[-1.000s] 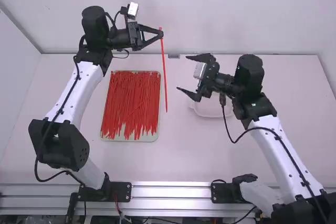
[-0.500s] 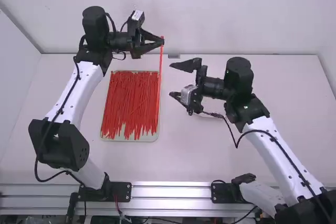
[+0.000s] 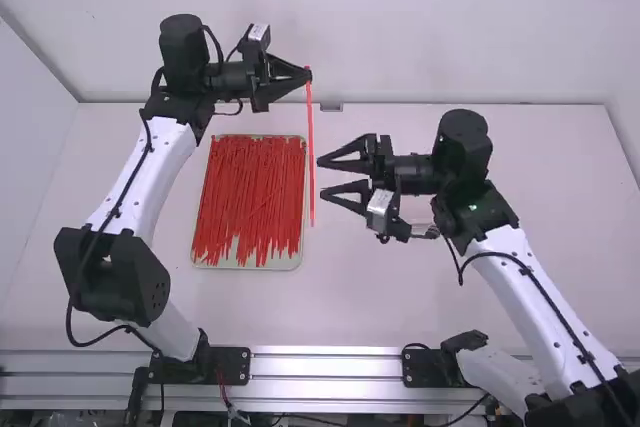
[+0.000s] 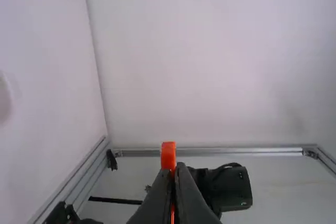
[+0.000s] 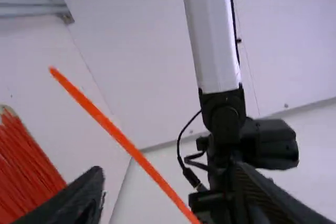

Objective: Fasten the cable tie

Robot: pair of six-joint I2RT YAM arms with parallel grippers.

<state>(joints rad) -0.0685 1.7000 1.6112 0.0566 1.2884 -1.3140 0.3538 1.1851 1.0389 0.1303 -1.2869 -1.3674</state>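
Cable tie [image 3: 311,147] sticking out from left tool [image 3: 306,75], beside spread right tool [image 3: 321,178]

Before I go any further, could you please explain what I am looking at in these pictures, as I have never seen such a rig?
These are two robot arms at a white table, each ending in a black two-finger gripper. One picture looks down from above and behind the arms; the other two come from a camera on each wrist. On the table lies a tray of red cable ties. The left gripper is shut on the end of one cable tie, which sticks out nearly level toward the arms' bases. The right gripper is open, close beside the tie's free part.
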